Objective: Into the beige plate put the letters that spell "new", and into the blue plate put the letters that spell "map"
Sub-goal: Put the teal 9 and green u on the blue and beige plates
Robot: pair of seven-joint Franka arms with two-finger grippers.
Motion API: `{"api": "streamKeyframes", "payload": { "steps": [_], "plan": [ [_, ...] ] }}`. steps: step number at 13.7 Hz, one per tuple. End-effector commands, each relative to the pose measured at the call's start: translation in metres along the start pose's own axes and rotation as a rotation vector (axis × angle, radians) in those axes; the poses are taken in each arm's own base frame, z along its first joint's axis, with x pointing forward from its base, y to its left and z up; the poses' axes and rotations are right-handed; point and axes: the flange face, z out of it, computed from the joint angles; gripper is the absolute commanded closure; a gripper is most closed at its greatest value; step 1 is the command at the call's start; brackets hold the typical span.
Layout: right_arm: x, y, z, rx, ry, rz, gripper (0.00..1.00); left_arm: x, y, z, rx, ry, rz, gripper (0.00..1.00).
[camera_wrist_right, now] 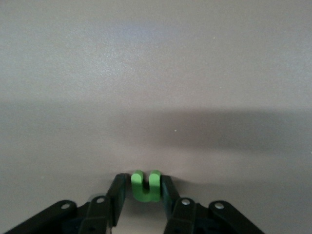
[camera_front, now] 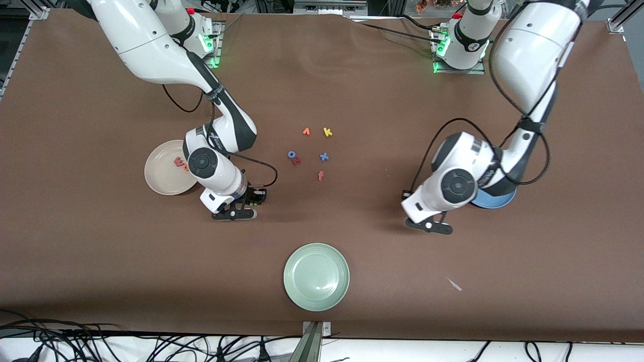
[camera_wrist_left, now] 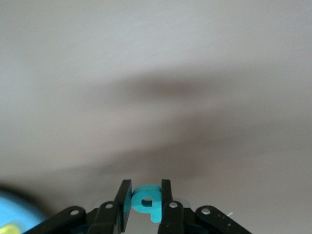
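A brown table fills the frame. At lower centre-left the right gripper (camera_front: 250, 201) pinches the green "n" (camera_wrist_right: 146, 185), just beside the beige plate (camera_front: 160, 181) — that plate holds the pinkish-red "w" (camera_front: 177, 161). At lower centre-right the left gripper (camera_front: 436, 224) pinches the teal "p" (camera_wrist_left: 145, 201), close to the blue plate (camera_front: 495, 200). Spare letters, the yellow "k" (camera_front: 327, 131) among them, sit mid-frame; a pale green plate (camera_front: 316, 276) lies bottom centre.

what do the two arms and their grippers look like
Both arms have glossy white rounded shells with dark grey joint sections and a round dark cap on each wrist. A loose black cable loops alongside each forearm. The bases glow green and carry a red button. The left gripper and right gripper are black two-finger units with silver screws on their linkages.
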Motion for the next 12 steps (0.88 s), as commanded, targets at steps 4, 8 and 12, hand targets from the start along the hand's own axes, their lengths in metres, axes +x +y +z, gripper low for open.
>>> {"api": "streamKeyframes", "payload": {
  "steps": [4, 8, 12],
  "plan": [
    [-0.01, 0.011, -0.015, -0.02, 0.008, -0.087, 0.91, -0.032, -0.131, 0.035, 0.083, -0.196, -0.032, 0.92],
    [-0.048, 0.069, -0.066, -0.067, -0.036, -0.206, 0.91, -0.055, -0.175, 0.063, 0.084, -0.277, -0.067, 0.78],
    [-0.105, 0.154, -0.119, -0.096, -0.102, -0.305, 0.9, -0.06, -0.191, 0.054, 0.067, -0.265, -0.094, 0.0]
  ]
}}
